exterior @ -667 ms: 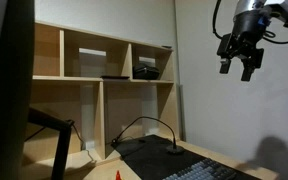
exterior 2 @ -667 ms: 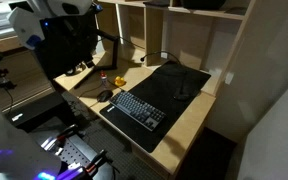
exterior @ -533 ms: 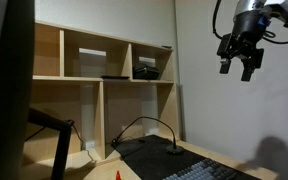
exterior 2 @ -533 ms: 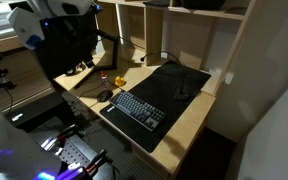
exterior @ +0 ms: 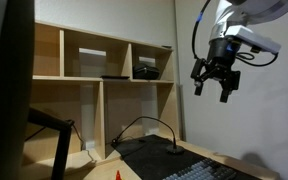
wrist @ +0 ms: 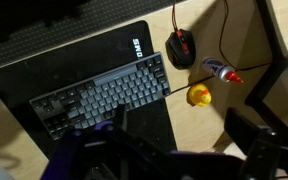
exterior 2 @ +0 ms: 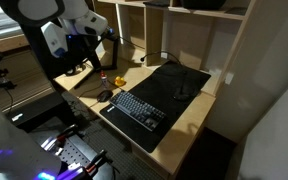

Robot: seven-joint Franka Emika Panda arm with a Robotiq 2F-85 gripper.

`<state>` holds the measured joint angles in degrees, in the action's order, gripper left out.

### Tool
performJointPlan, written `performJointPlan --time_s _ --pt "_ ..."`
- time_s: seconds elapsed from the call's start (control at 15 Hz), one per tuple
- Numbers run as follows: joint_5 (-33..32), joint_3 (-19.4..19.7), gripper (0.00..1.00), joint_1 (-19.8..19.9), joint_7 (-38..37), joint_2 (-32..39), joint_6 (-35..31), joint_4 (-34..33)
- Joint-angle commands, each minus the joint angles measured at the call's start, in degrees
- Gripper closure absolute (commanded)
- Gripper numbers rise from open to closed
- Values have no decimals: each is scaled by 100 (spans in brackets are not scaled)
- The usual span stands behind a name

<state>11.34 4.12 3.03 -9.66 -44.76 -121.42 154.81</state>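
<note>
My gripper (exterior: 212,88) hangs in the upper right of an exterior view, fingers spread wide and empty, well above the bench (wrist: 202,20). In the wrist view the keyboard (wrist: 104,97) lies left of centre on the black mat (wrist: 84,65) — mouse (wrist: 181,46) and a small yellow thing (wrist: 198,95) sit just off the mat's right edge.

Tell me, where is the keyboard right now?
In the wrist view the keyboard lies on the black desk mat on the wooden desk. The black mouse and a small yellow thing sit just past one end.
</note>
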Motion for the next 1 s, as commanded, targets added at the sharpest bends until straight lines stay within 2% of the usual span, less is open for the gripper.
performJointPlan --time_s 0.0,0.13,0.27,0.4,0.47,0.8,0.87,0.93 --pt "115 -151 0 36 -116 289 -196 -45" --pt "159 -246 0 17 -269 714 -404 -152" --pt "162 -246 0 18 -287 823 -412 -228" --pt "32 -459 0 57 -558 1367 -612 -282" --pt "360 -430 0 -120 -622 1630 -726 -348" --pt "1075 -679 0 -415 -1130 2734 -1856 -694" --pt "859 -631 0 -363 -984 2186 -1589 -370" --pt "917 -658 0 -403 -1065 2401 -1738 -459"
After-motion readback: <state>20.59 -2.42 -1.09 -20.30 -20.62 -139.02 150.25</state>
